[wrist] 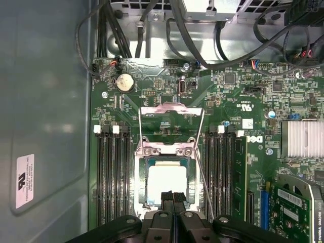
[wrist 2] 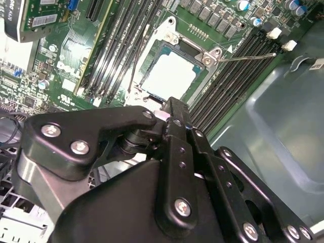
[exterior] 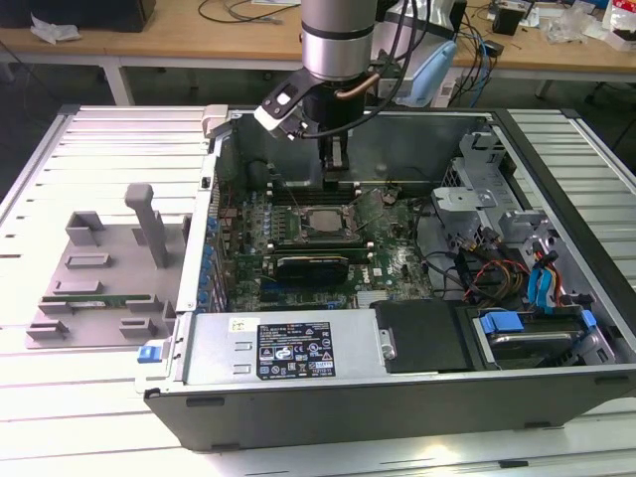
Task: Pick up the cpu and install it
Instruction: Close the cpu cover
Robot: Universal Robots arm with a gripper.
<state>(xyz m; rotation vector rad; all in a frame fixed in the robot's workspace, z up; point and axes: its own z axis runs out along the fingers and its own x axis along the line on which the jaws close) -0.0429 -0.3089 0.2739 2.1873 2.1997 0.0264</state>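
First wrist view: cpu (wrist: 167, 181) seated in socket (wrist: 144, 150), hand (wrist: 171, 195) closed over it

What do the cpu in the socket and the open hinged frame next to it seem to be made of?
On the cpu, the top looks like bare metal, pale and shiny, since it glares almost white; its thin edge looks like green board. Next to it, the hinged frame is probably stamped steel: silvery, thin, with bright glints.
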